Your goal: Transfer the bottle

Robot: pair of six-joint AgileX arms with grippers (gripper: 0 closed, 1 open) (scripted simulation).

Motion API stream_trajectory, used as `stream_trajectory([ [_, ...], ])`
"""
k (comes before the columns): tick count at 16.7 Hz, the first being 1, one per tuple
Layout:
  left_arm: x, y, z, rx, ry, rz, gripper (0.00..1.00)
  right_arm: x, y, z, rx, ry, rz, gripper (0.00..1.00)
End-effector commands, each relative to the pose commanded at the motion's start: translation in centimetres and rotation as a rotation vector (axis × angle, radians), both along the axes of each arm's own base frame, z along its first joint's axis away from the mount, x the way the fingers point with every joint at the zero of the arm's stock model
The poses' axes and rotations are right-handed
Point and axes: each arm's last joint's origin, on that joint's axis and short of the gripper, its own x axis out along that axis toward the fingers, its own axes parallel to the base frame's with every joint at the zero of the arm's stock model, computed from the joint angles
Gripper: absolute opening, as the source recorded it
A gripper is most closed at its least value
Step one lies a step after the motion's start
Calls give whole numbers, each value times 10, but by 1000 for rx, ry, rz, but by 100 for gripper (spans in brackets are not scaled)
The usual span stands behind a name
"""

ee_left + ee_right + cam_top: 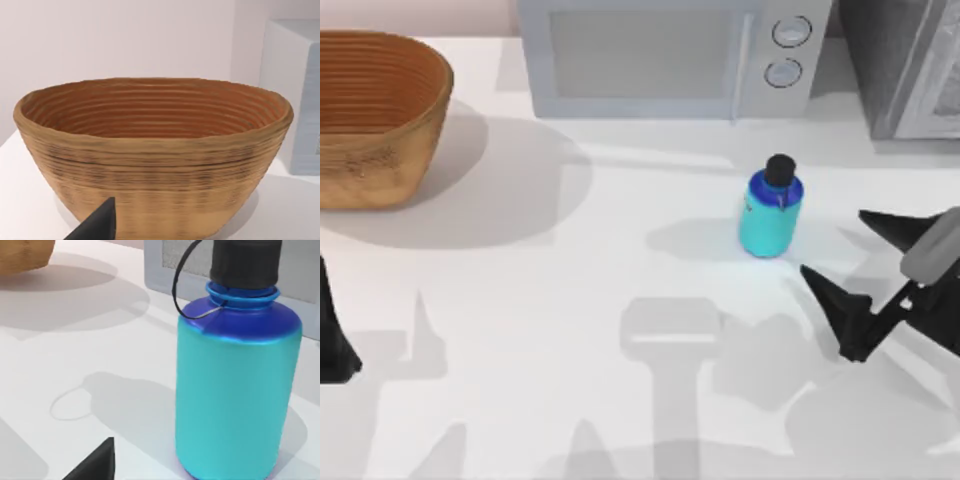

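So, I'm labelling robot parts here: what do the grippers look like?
The right gripper has two black, pointed, wedge-shaped fingers on a black bracket, with a grey rounded wrist link behind. The left gripper shows as a black tapered piece at the table's left edge. No cables or markings are visible.

Cyan bottle (770, 213), black cap, upright on table, right of centre.

Wicker basket (375, 115), microwave (670, 55), white table (570, 300).

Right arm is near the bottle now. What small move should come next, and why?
Probably ease the right gripper toward the top view's left until its open fingers straddle the bottle. The bottle stands upright on the table, apart from the fingers, not yet grasped. The left gripper sits parked at the table's left edge.
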Motion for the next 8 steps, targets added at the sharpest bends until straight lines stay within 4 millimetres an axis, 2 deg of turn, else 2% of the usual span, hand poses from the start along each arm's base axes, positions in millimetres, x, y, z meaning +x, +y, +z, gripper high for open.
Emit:
stream_trajectory([
  [3,0,0,0,0,0,0,100,9,7,-1,0,-3,5,100],
  [8,0,0,0,0,0,0,100,48,42,-8,1,-5,7,100],
])
